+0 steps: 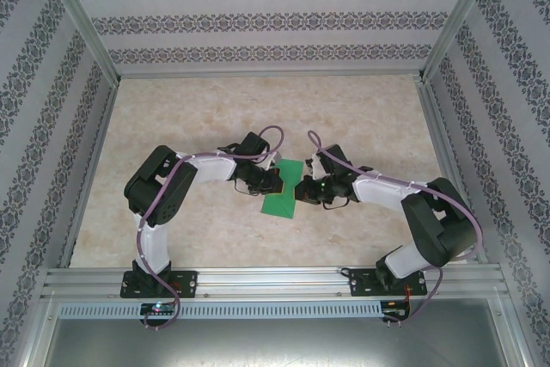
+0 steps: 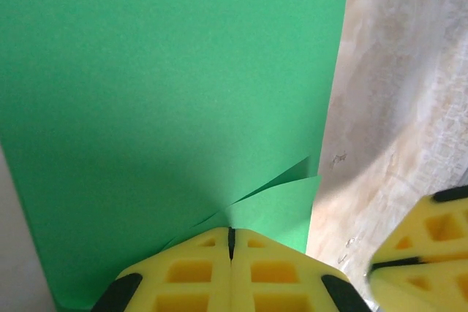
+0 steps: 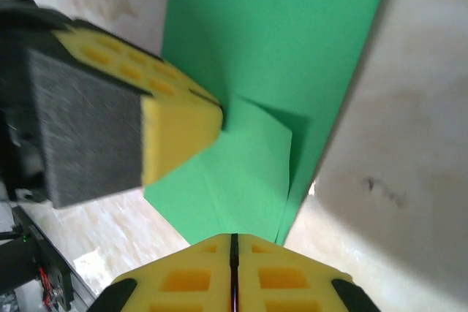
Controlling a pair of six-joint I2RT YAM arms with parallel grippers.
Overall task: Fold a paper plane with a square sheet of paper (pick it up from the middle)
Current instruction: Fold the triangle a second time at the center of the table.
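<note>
One sheet of thin bright green paper (image 1: 280, 204) is lying at the centre of the pale marbled table (image 1: 215, 229). Two white-and-black robot arms are bending in toward it, the left arm (image 1: 159, 191) from the lower left of the top view and the right arm (image 1: 430, 221) from the lower right. There are two end effectors, each with two yellow fingers. The left end effector (image 1: 275, 182) and the right end effector (image 1: 301, 188) are meeting over the sheet's upper half, close together.

The top view is giving the sheet's partly hidden outline, a narrow strip slanting down and to the left, but not how the fingers stand. The left wrist view is showing the left end effector (image 2: 231, 233) with its fingers pressed together at the bottom centre, creases in the sheet (image 2: 161, 71) running up to their tip, and the right end effector (image 2: 387, 261) at the lower right. The right wrist view is showing the right end effector (image 3: 234, 239) likewise closed, over the near edge of the sheet (image 3: 292, 34). One folded flap (image 3: 248, 173) is lying there, and the left end effector (image 3: 212, 111) is touching the paper at the flap's corner. Whether the left one is nipping paper cannot be told; the right one is not.
</note>
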